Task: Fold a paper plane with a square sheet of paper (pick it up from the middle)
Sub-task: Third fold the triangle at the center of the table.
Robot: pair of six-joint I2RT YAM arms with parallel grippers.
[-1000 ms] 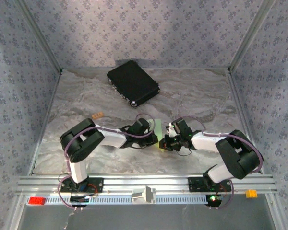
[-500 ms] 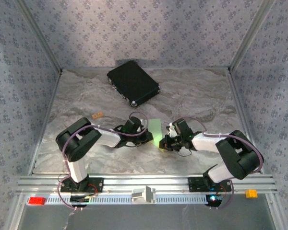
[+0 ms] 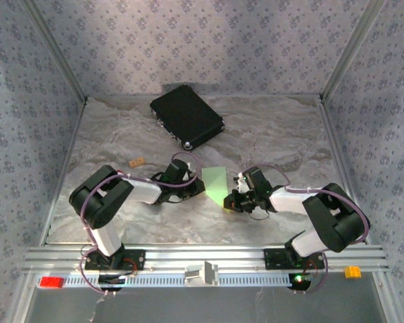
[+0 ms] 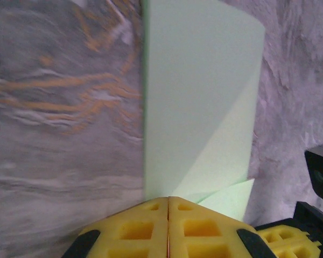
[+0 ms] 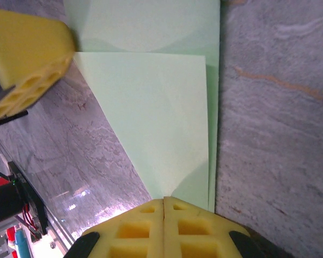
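Now, paper's place: the square sheet of paper [image 3: 217, 183] lies flat on the tabletop [image 3: 276, 134], about midway between the left and right edges and nearer the near edge than the far one.
Paper's form: already folded to a narrow strip, with a diagonal flap showing across it in both wrist views.
Long axis: it runs roughly from the near edge toward the far edge, slightly slanted; in each wrist view it stretches straight ahead of that arm's tips.
Left gripper [image 3: 199, 191]: jaws pressed together, tips at the strip's near-left end by its left long edge. Whether they nip the paper or only touch it, I cannot tell.
Right gripper [image 3: 229, 201]: jaws pressed together on the strip's near-right corner; pinching or merely pressing down, I cannot tell.
Key relation: the strip sits between the two grippers, rightward of the left one and leftward and farther out from the right one.
Nearer arm: about equal. My judgement is that the right one anchors the corner, which leaves the left free to work the left edge.
Black case [image 3: 186, 116]: well apart, toward the far edge.
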